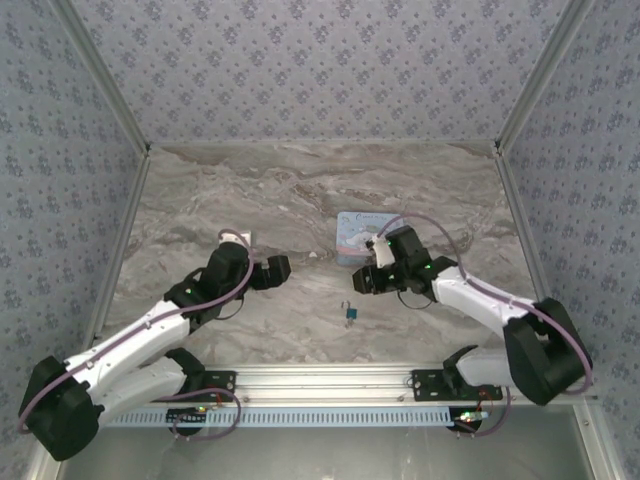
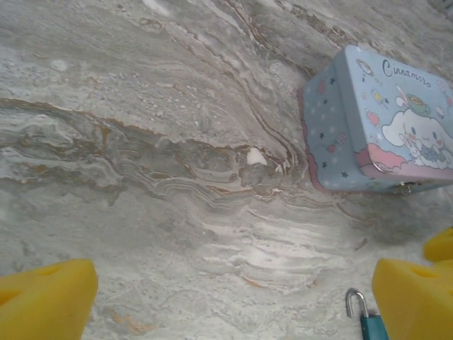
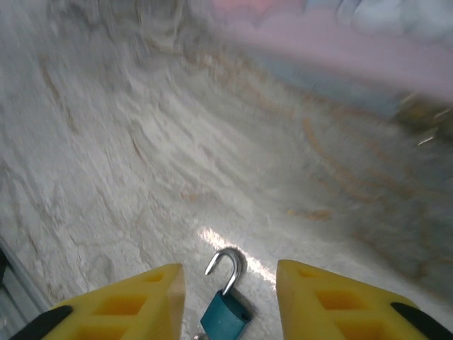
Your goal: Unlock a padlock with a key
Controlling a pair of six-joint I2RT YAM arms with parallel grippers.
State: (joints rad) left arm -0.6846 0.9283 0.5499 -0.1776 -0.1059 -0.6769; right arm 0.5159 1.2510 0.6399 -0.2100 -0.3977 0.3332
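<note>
Your left gripper is hanging with its jaws spread as wide as they go, gripping nothing, its yellow fingers framing bare marble table. The padlock is lying flat on the table between the two arms, toward the near edge. From the left wrist it is peeking in just beside the right-hand finger. If you are sweeping that arm inward, that finger is risking a nudge that skids the lock away.

Your right gripper is hovering directly over the padlock, jaws parted on either side of it and touching nothing. The shackle is looking sprung at one end. Closing from here, you are risking pinching the thin shackle instead of the body, or flicking the lock toward the tin just beyond. Whether the key is sitting in the lock, I cannot tell.
</note>
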